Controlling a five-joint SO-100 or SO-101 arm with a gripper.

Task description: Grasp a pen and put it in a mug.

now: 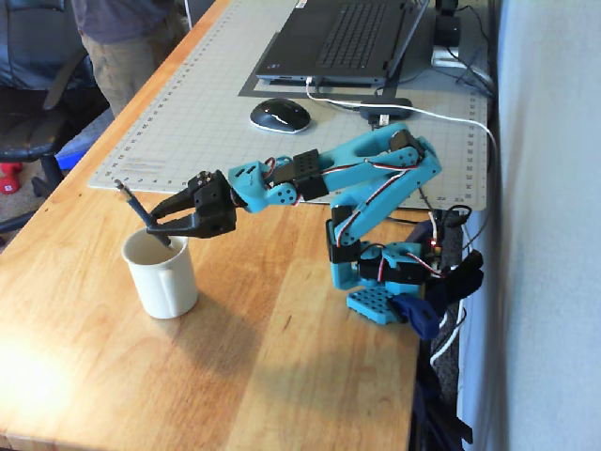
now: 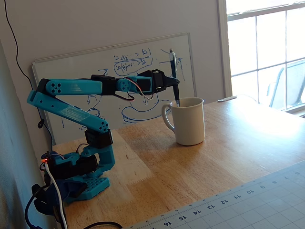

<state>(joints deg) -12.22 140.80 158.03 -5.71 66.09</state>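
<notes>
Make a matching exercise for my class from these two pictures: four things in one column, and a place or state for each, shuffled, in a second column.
Things:
1. pen
2. mug
3. tool
4. computer mouse

Places or states:
A. lying on the grey cutting mat near the laptop
B. standing upright on the bare wooden table
C. shut on a slim dark object, above the cup's rim
D. held nearly upright, lower tip at the cup's opening

Pairs: 1-D, 2-B, 3-C, 4-A

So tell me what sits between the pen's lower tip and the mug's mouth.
Nothing. In both fixed views the gripper holds the pen with its lower end already at the rim of the mug; no other thing lies between them.
</notes>
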